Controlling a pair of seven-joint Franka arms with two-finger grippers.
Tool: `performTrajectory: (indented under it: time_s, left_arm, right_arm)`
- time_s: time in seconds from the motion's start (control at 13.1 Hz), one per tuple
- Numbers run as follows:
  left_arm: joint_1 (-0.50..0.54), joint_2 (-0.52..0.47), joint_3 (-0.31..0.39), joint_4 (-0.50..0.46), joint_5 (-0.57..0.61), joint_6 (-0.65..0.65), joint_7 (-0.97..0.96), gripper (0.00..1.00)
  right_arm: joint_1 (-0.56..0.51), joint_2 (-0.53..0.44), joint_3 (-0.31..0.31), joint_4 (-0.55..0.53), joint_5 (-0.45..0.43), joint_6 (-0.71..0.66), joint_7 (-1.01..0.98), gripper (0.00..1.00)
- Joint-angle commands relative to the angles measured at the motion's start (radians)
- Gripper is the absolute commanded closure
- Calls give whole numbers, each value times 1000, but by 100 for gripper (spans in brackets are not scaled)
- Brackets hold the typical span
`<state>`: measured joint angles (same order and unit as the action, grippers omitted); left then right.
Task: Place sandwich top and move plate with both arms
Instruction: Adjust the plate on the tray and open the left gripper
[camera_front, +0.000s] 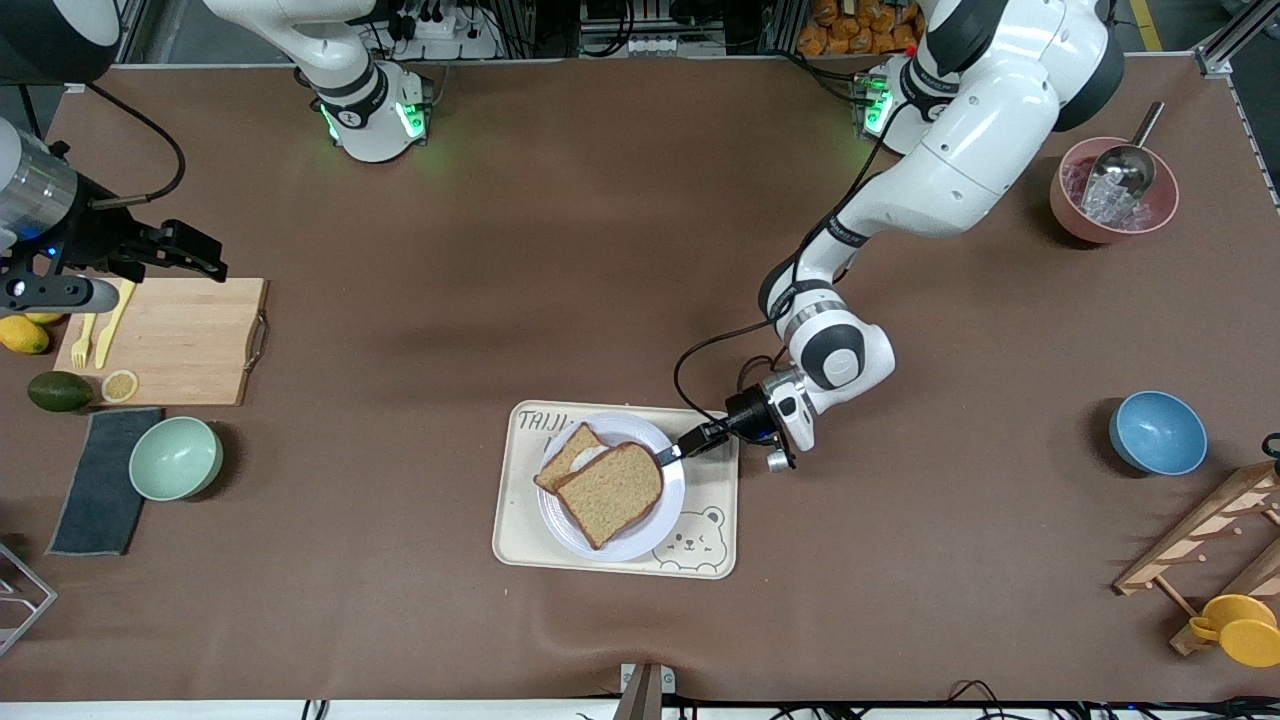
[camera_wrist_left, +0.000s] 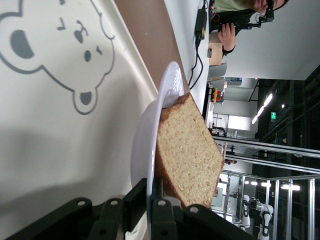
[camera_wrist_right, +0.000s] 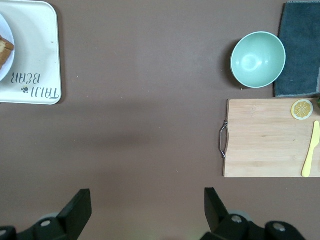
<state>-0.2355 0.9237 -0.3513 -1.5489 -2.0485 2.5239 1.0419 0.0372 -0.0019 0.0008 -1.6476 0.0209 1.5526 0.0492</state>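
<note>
The sandwich top (camera_front: 610, 492), a brown bread slice, lies on a lower slice (camera_front: 568, 455) on the pale round plate (camera_front: 640, 545). The plate is held a little above the cream bear tray (camera_front: 520, 540). My left gripper (camera_front: 668, 456) is shut on the plate's rim at the side toward the left arm's end. In the left wrist view one finger is under the rim (camera_wrist_left: 150, 145) and one is over it, next to the bread (camera_wrist_left: 190, 150); the gripper (camera_wrist_left: 152, 192) pinches it. My right gripper (camera_front: 215, 262) is open and empty, waiting in the air by the cutting board (camera_front: 170, 340).
A mint bowl (camera_front: 176, 457), grey cloth (camera_front: 100, 480), lemon and avocado lie near the cutting board. A blue bowl (camera_front: 1158, 432), a pink bowl with scoop (camera_front: 1113, 190) and a wooden rack (camera_front: 1210, 545) are at the left arm's end. The right wrist view shows the tray (camera_wrist_right: 35, 50) and mint bowl (camera_wrist_right: 257, 59).
</note>
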Motion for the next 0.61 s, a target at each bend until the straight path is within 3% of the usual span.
performTrajectory:
  time_s: [0.0, 0.38, 0.46, 0.53]
  left_arm:
    - [-31, 27, 20, 50, -35, 1, 30, 100]
    - [-120, 38, 115, 59, -35, 1, 30, 100]
    - [-120, 38, 117, 59, -35, 1, 30, 82]
    - [-119, 37, 117, 59, -32, 0, 30, 53]
  right_arm:
    - [-13, 5, 1, 19, 1, -28, -9, 0]
    - [-20, -3, 1, 26, 1, -26, -2, 0]
    - [-20, -4, 1, 26, -8, -23, -2, 0]
    - [-22, -6, 1, 26, -10, -25, -2, 0]
